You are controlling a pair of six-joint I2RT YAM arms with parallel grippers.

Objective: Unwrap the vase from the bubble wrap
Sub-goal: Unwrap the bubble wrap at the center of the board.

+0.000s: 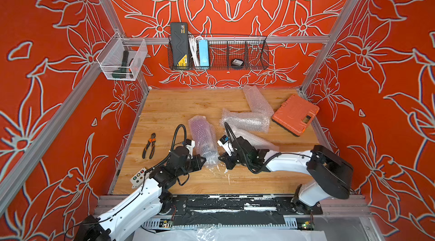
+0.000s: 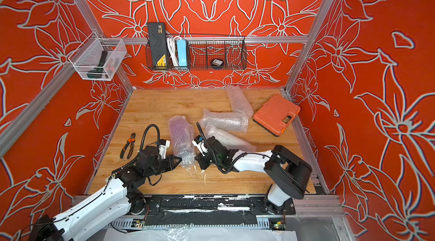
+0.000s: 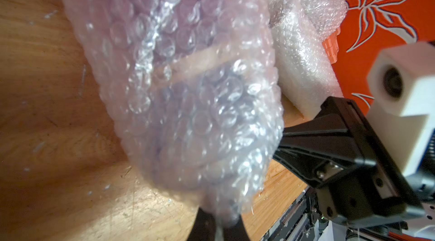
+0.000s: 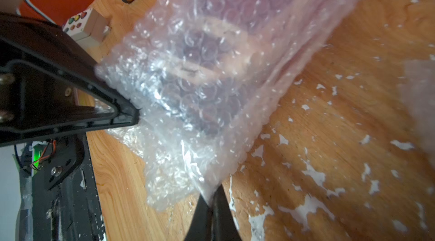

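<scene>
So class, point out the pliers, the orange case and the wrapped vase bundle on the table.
pliers (image 1: 147, 147): a top view, on a handle.
orange case (image 1: 294, 112): a top view, middle of its lid.
wrapped vase bundle (image 1: 202, 133): a top view, its purple-tinted middle.

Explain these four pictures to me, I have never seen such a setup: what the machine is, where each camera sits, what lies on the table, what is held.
Two robot arms reach in from the table's near edge, each ending in a two-finger gripper. Two pictures look down from overhead; two come from wrist cameras. On the wooden table lie a bundle of bubble wrap with something purplish inside, loose sheets, an orange case and pliers. The left gripper and the right gripper are each shut on the bundle's near end, from opposite sides.
</scene>
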